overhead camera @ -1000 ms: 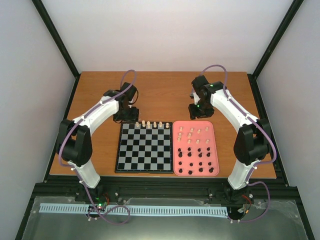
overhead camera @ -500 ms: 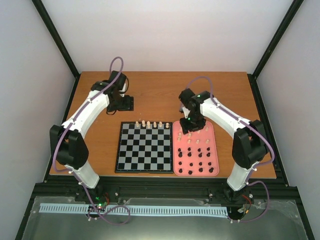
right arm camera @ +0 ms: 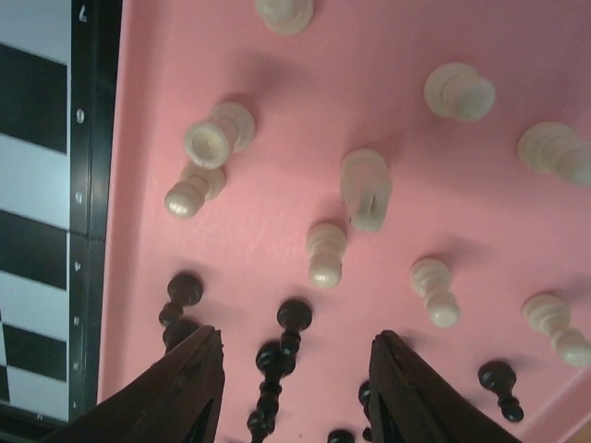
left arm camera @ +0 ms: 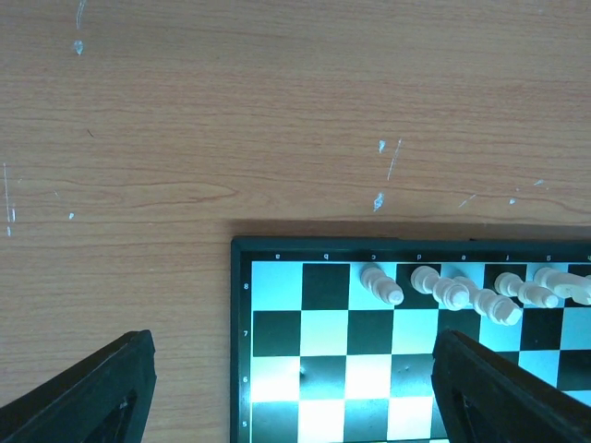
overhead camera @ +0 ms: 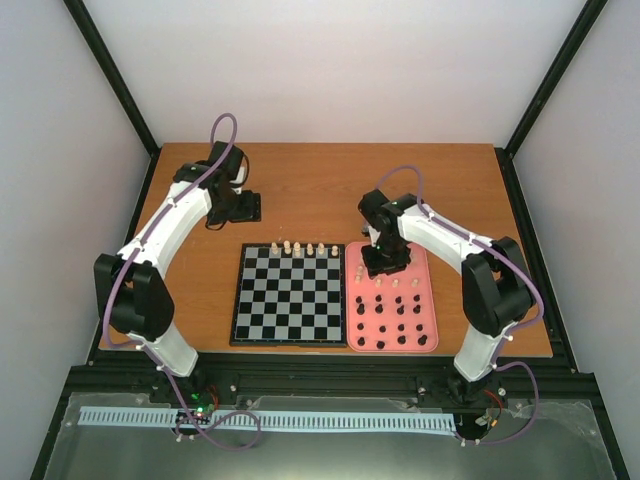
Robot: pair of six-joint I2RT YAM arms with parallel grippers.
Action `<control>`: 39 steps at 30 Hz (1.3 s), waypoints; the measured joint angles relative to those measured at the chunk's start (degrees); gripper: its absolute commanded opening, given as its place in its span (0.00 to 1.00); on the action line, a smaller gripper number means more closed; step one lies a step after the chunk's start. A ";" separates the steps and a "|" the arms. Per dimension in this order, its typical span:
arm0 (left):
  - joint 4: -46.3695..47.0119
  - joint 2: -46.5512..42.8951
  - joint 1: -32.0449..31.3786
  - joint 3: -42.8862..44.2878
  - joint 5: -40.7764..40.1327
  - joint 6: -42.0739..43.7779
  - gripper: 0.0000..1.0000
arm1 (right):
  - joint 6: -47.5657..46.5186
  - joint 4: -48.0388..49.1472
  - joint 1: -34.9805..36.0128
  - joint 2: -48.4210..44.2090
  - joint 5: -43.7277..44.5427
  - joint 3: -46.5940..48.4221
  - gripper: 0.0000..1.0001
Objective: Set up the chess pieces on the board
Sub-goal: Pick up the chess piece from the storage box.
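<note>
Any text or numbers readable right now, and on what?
"8", "7", "6", "5": on the board's border, down the left side of the left wrist view.
Letters along its top border there: "a" to "g".
"7": on the board border, right wrist view; the marks below it are blurred.
Pink tray: no text.

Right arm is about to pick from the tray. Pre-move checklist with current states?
1. Right gripper open and empty: ok.
2. Target, a cream wooden pawn, stands among other pieces on the pink rounded tray, ahead of the open jaws: ok.
3. Approach path free: not ok, black pawns crowd it.
4. Left gripper open, empty, off the grey-and-black chessboard: ok.
5. Free far-row squares beside the placed cream pieces: ok.
6. Height above the tray: cannot tell.
</note>
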 measured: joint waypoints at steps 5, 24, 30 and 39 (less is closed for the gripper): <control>0.00 -0.28 0.00 0.00 0.26 0.09 0.84 | 1.44 2.91 0.00 1.33 2.51 -0.04 0.43; -0.02 -0.24 0.00 0.22 0.59 0.17 0.84 | 2.23 6.78 -1.57 7.48 5.97 0.61 0.38; -0.09 0.04 0.00 0.50 0.59 0.20 0.84 | 1.97 7.30 -1.77 8.11 5.88 0.61 0.28; -0.13 0.04 0.00 0.50 0.57 0.20 0.84 | 1.53 7.61 -1.81 9.07 5.88 1.14 0.09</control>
